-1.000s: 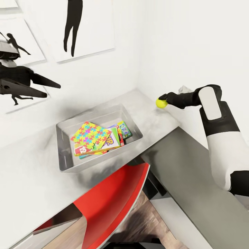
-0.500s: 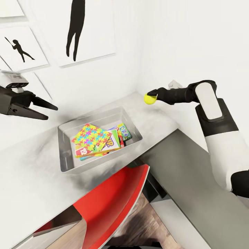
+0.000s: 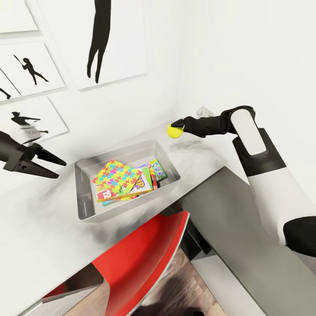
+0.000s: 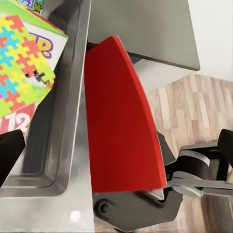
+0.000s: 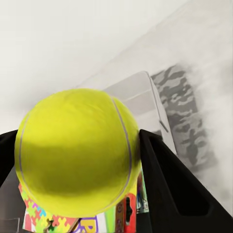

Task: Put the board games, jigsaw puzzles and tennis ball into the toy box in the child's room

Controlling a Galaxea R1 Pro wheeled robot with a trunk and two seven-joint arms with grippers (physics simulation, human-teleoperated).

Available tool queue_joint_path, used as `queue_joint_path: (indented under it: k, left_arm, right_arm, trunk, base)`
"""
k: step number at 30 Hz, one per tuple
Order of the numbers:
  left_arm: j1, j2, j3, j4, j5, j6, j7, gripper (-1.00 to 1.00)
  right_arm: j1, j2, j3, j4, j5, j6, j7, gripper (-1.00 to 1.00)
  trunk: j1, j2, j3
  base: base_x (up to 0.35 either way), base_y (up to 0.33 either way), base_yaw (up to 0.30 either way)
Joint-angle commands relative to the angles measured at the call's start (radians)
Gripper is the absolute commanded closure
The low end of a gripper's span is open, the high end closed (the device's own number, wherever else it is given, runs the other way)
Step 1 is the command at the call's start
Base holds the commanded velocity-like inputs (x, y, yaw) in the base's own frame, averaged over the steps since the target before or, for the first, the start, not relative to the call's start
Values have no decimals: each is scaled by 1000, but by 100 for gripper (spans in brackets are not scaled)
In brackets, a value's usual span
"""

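Observation:
My right gripper (image 3: 176,127) is shut on the yellow-green tennis ball (image 3: 174,131), held in the air above the table (image 3: 39,219), just past the far right corner of the toy box (image 3: 83,204). In the right wrist view the tennis ball (image 5: 77,150) sits between the black fingers (image 5: 170,189). The grey toy box holds a multicoloured jigsaw puzzle (image 3: 116,174) lying on top of board games (image 3: 157,169); the same jigsaw puzzle (image 4: 22,63) shows in the left wrist view. My left gripper (image 3: 50,169) hangs open and empty, left of the toy box.
A red chair (image 3: 140,250) is pushed in under the table's front edge, below the toy box. The white wall with black silhouette pictures (image 3: 98,39) runs close behind. A grey side panel (image 3: 245,228) slopes to the right, with wood floor (image 3: 184,285) below.
My right gripper has carried the tennis ball up and to the left, toward the toy box. The left gripper has dropped lower. The head camera has shifted a little.

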Motion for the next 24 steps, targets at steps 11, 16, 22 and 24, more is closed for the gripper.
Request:
queue_joint_path:
  k: [11, 16, 22, 24]
  left_arm:
    - [-5, 122, -89, 2, 0, 8, 76, -100]
    - [-5, 142, -164, 3, 1, 8, 164, -100]
    - [-5, 151, -305, 7, 12, 6, 317, -100]
    - [-5, 159, -377, 35, 17, -22, 407, -100]
  right_arm:
    - [-1, -1, 0, -1, -11, 0, -14, 100]
    - [-1, -1, 1, -1, -11, 0, -14, 100]
    - [-1, 1, 2, 3, -9, 0, -15, 100]
    - [-1, 1, 2, 4, -9, 0, -16, 100]
  trunk:
    - [1, -2, 16]
    - [1, -2, 25]
    - [1, -2, 35]
    - [1, -2, 38]
  base:
    - [0, 0, 0]
    - [0, 0, 0]
    - [0, 0, 0]
    - [0, 0, 0]
